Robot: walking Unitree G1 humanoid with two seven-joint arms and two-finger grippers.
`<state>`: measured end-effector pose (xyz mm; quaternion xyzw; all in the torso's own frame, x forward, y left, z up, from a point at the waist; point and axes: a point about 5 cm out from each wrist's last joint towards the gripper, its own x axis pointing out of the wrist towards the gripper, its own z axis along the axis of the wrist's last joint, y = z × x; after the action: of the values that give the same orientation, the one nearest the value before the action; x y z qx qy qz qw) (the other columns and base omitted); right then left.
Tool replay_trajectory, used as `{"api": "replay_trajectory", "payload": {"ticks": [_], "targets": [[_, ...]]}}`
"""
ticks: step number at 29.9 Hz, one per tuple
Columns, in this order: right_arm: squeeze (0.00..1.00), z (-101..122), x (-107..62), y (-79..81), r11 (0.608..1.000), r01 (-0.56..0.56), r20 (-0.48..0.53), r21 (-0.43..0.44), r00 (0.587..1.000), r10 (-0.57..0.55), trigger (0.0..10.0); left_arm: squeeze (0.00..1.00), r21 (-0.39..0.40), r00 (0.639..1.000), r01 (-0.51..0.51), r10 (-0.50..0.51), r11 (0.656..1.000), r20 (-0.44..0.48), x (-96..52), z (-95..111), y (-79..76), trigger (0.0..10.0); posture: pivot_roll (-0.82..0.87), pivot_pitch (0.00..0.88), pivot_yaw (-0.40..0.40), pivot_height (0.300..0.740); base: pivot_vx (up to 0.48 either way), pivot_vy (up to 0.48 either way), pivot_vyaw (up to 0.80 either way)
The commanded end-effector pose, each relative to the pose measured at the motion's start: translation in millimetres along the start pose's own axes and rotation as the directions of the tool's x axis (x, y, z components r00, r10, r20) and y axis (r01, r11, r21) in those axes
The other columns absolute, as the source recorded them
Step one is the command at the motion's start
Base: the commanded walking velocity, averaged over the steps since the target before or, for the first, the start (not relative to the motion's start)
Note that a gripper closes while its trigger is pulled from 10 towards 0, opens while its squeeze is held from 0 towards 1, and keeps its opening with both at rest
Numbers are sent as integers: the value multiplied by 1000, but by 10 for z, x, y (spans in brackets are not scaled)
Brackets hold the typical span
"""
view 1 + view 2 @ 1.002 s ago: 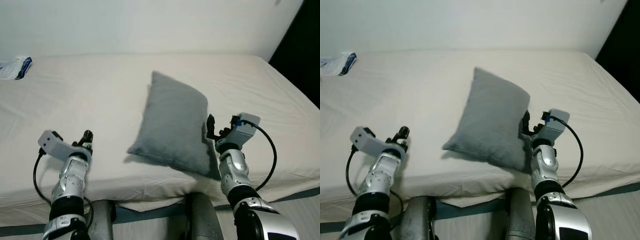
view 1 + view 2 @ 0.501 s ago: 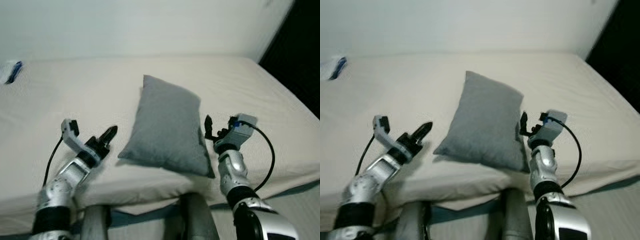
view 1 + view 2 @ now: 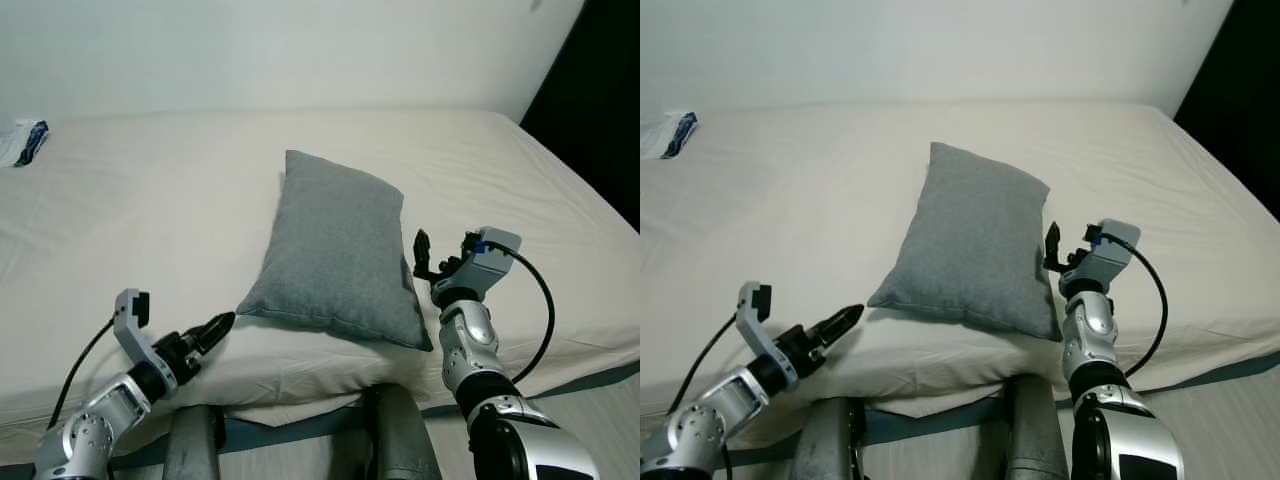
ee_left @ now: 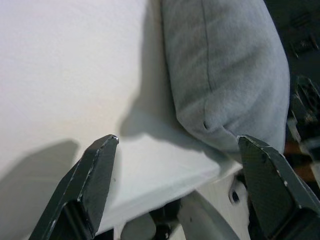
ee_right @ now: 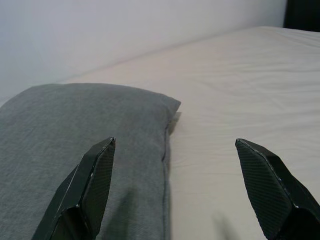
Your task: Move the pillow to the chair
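Soft even light, sharp frames

A grey fabric pillow (image 3: 337, 256) is seen lying flat on a cream-sheeted bed (image 3: 150, 210), close to the near edge of the mattress. It is rectangular and plump, with a seam running along its side, as is shown in the left wrist view (image 4: 225, 70). Its long axis is set running away from the near edge and slightly tilted, so that one near corner points toward the robot's left and the other toward its right. A soft shadow is cast on the sheet beside its left-hand edge.
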<state>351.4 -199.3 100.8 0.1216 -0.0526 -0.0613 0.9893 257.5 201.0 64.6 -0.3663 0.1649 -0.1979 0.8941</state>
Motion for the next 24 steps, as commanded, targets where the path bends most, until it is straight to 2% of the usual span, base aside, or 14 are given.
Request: {"api": "replay_trajectory", "payload": {"ticks": [1,2,3,7,9,12,13,18,24], "targets": [[0,-47,-28,-8,1000,0,-18,-3,1000,0,10000,1000,6,1000,-14,14,1000,5,46,-52,-38,10000,100,91,-87,560,0,0,0],[0,-47,-28,-8,1000,0,-18,-3,1000,0,10000,1000,6,1000,-14,14,1000,5,46,-52,-38,10000,100,91,-87,560,0,0,0],[0,-44,-25,-3,1000,-2,-17,-3,1000,2,10000,0,-1,1000,-16,16,1000,18,88,-83,-73,10000,97,92,-87,560,0,0,0],[0,-42,-24,-2,1000,-4,-17,-2,1000,4,10000,0,-30,999,7,-6,1000,40,178,-154,-162,10000,97,92,-89,560,0,0,0],[0,-42,-24,-2,1000,-4,-17,-2,1000,4,10000,0,-30,999,7,-6,1000,40,178,-154,-162,10000,97,92,-89,560,0,0,0],[0,-47,-27,1,1000,-5,-18,-1,1000,5,10000,0,-77,998,50,-46,996,53,329,-258,-320,10000,95,93,-86,560,0,0,0],[0,-47,-27,1,1000,-5,-18,-1,1000,5,10000,0,-77,998,50,-46,996,53,329,-258,-320,10000,95,93,-86,560,0,0,0],[0,-62,-35,29,1000,-14,-19,2,1000,14,10000,0,-63,988,-10,20,998,154,580,-248,-431,10000,88,95,-85,560,0,0,0],[0,-84,-51,54,1000,-26,-22,2,999,26,10000,0,-66,976,-30,44,997,215,751,-167,-528,10000,83,95,-79,560,0,0,0]]}}
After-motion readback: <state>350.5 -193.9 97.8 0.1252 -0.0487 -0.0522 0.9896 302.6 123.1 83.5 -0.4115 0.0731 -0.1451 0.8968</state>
